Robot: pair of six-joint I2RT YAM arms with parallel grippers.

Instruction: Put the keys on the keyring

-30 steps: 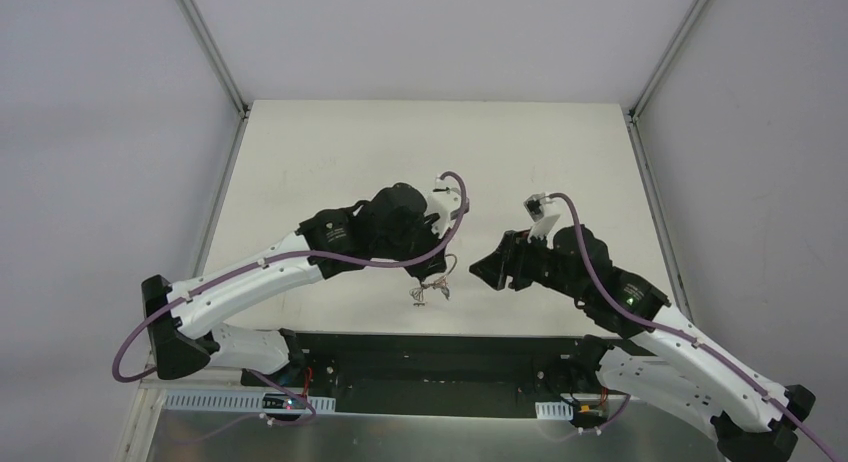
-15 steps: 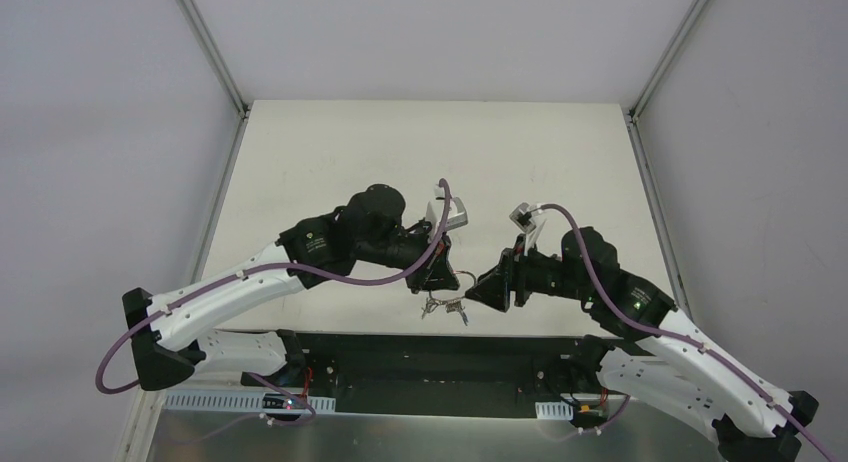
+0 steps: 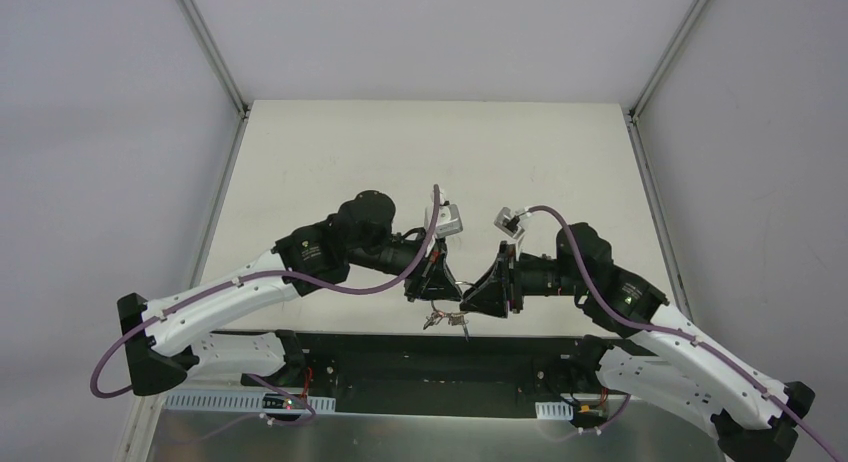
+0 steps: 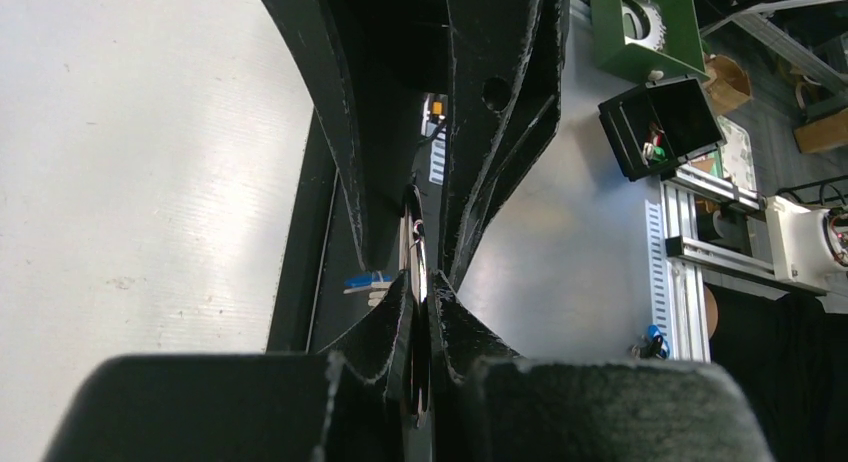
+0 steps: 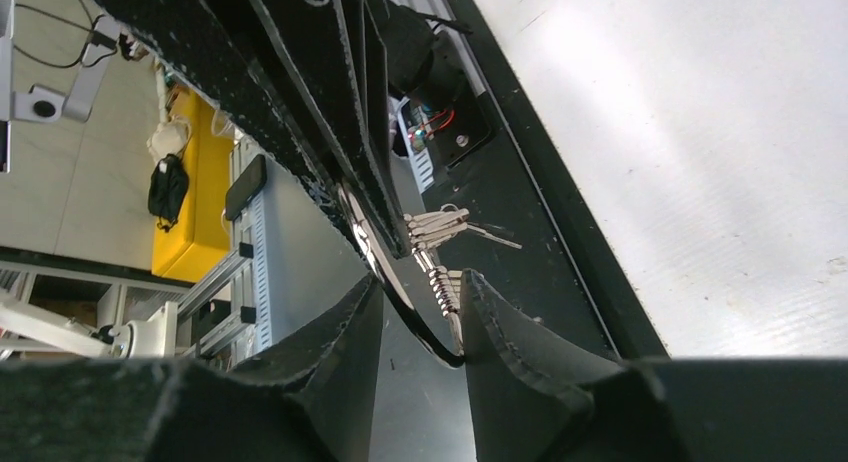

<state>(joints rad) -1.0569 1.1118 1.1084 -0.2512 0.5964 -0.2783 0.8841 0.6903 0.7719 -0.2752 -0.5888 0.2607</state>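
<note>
Keyring [image 5: 408, 317] is hanging in the air over the near edge of the table [image 3: 330, 162], with small silver keys [image 5: 440, 225] dangling from it in a bunch. Left gripper [image 4: 420, 297] is pinching the ring's wire, fingers together on it. Right gripper [image 5: 422, 282] is facing it nose to nose, fingers standing apart either side of the ring

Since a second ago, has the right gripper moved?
Yes. The right gripper moved left and nearer the table's front edge, up to the left gripper.
</note>
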